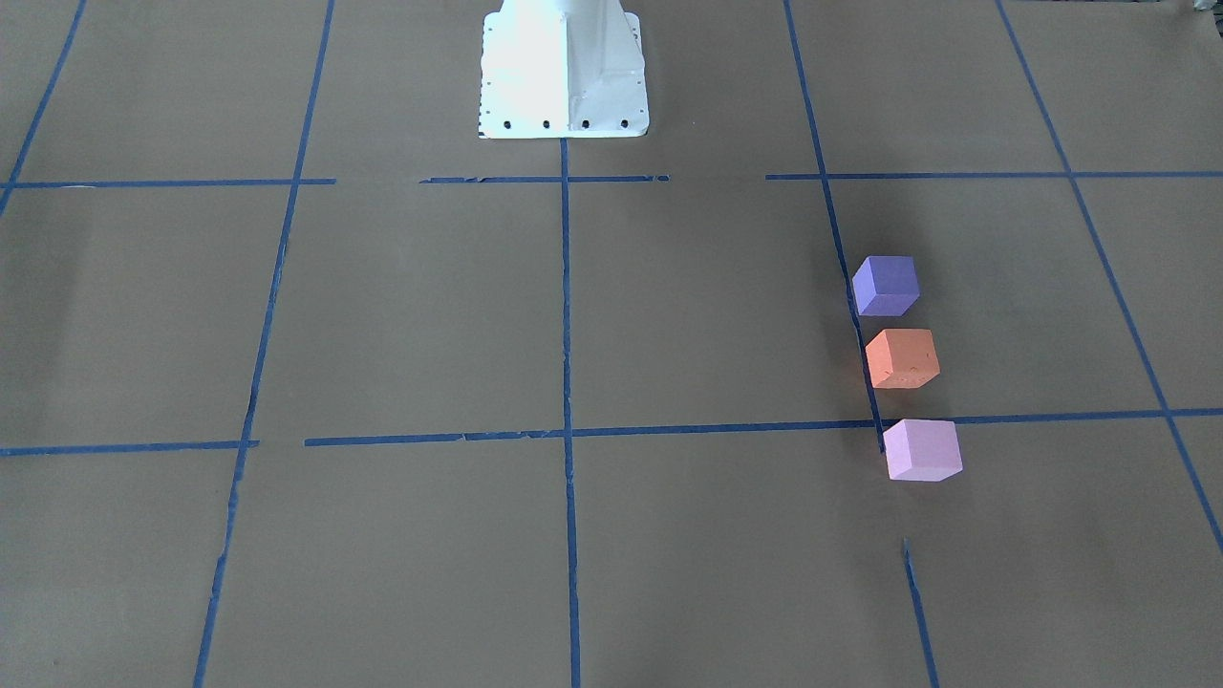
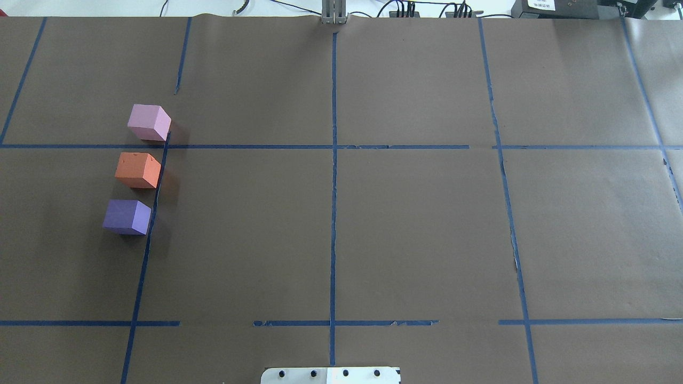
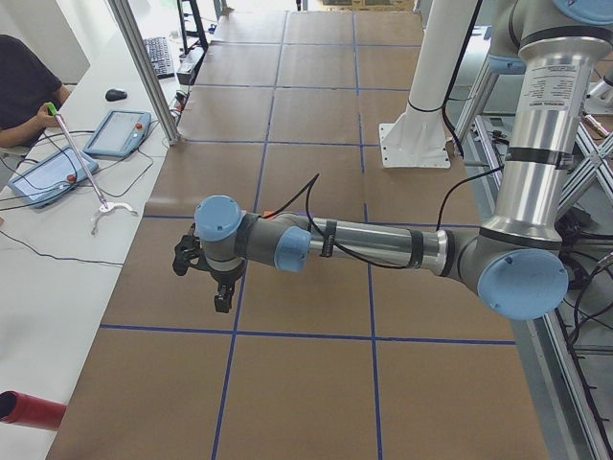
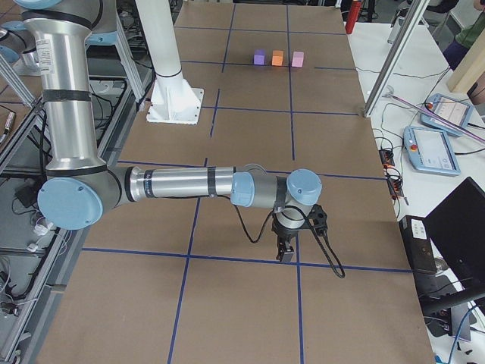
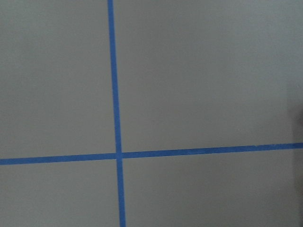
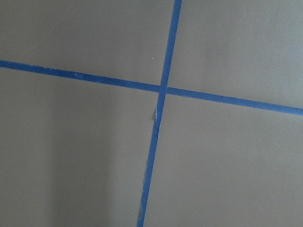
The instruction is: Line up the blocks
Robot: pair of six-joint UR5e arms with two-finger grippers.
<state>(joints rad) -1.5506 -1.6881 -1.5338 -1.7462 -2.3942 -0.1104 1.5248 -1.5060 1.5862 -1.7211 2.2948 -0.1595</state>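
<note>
Overhead exterior: violet block (image 2: 127, 217), orange block (image 2: 137, 170), lilac block (image 2: 149, 122) aligned.

Tabletop (image 2: 427, 240): covered in matte brown paper and gridded with blue tape lines (image 2: 333, 213); several runs are broken or frayed. Light is soft and even, shadows faint.

Along one long edge of the tabletop: white bench (image 3: 57, 259). On it are two tablet-like pendants with grey screens (image 3: 118, 132), a keyboard (image 3: 158, 56), a mouse (image 3: 116, 94) and loose black cables (image 2: 405, 8).

Slanted aluminium post (image 3: 144, 72) rises where the tabletop meets the bench.

Red cylinder (image 3: 29, 410) lies at the bench end, off the tabletop's corner.

Seated person in a dark top (image 3: 24, 81) is at the bench, on the side away from the tabletop.
</note>
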